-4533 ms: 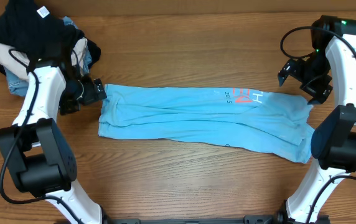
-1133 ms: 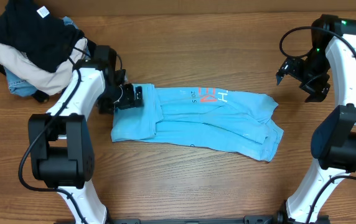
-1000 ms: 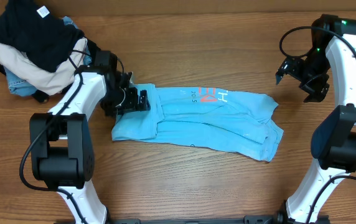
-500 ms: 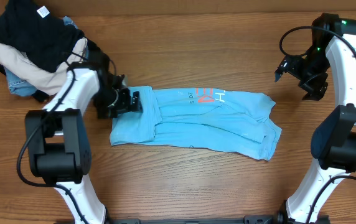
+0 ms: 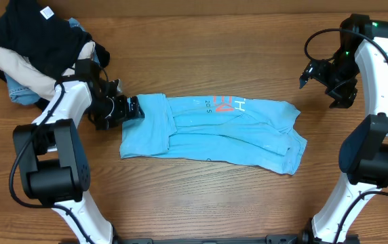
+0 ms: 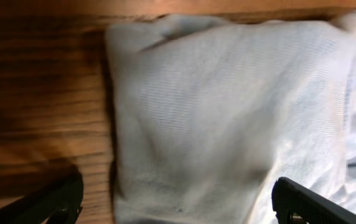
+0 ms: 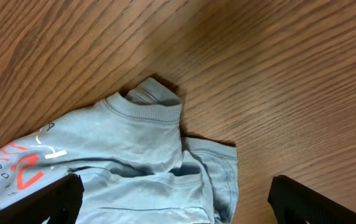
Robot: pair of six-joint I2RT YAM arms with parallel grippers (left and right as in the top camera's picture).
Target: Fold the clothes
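The clothes, a light sky-blue T-shirt (image 5: 214, 132), lie folded into a band across the middle of the wooden table, with red and white print near the far edge. My left gripper (image 5: 135, 108) sits low at the shirt's left end. In the left wrist view the cloth (image 6: 228, 112) fills the frame between wide-apart fingers (image 6: 309, 202), and that left gripper (image 6: 178, 211) is open. My right gripper (image 5: 318, 88) hangs open above the table, past the shirt's right end. The right wrist view shows the collar and bunched end (image 7: 147, 112) below the right gripper (image 7: 178, 208), which holds nothing.
A pile of other garments sits at the back left corner: a black one with a white tag (image 5: 34, 34) on top of cream (image 5: 24, 78) and denim-blue pieces. The left arm's base (image 5: 129, 240) and right arm's base (image 5: 377, 156) flank the shirt.
Since 4.5 s ago the shirt's long band has been folded and drawn leftward into a shorter one. Over the last second my left gripper slid left to the shirt's edge. The right arm barely moved.
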